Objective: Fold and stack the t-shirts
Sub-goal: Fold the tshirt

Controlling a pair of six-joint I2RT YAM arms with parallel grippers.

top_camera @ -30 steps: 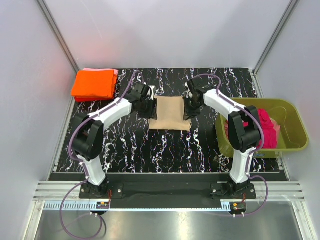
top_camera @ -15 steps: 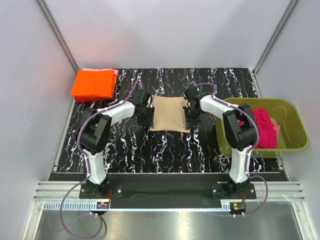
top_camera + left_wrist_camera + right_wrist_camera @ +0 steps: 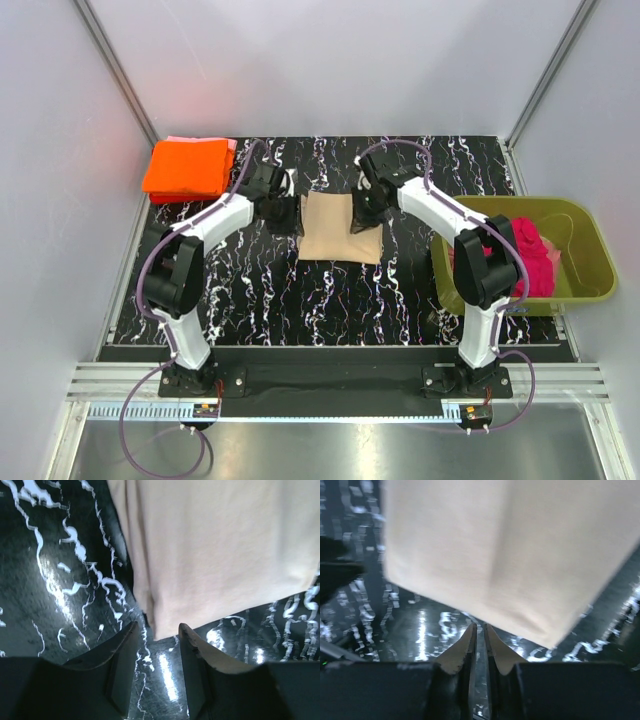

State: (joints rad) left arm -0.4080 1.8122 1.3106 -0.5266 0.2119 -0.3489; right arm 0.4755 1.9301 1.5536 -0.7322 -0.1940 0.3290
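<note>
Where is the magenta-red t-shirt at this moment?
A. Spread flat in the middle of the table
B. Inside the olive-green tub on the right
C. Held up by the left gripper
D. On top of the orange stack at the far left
B: in the top view the magenta-red t-shirt lies crumpled inside the olive-green tub at the right edge of the table.

A folded tan t-shirt (image 3: 340,230) lies mid-way across the tabletop (image 3: 400,290), with the left end effector (image 3: 290,213) at its left edge and the right end effector (image 3: 362,218) at its right. An orange t-shirt (image 3: 186,168) sits in the far-left corner, and a magenta t-shirt (image 3: 535,258) is in the olive tub (image 3: 592,262) at the right edge.
</note>
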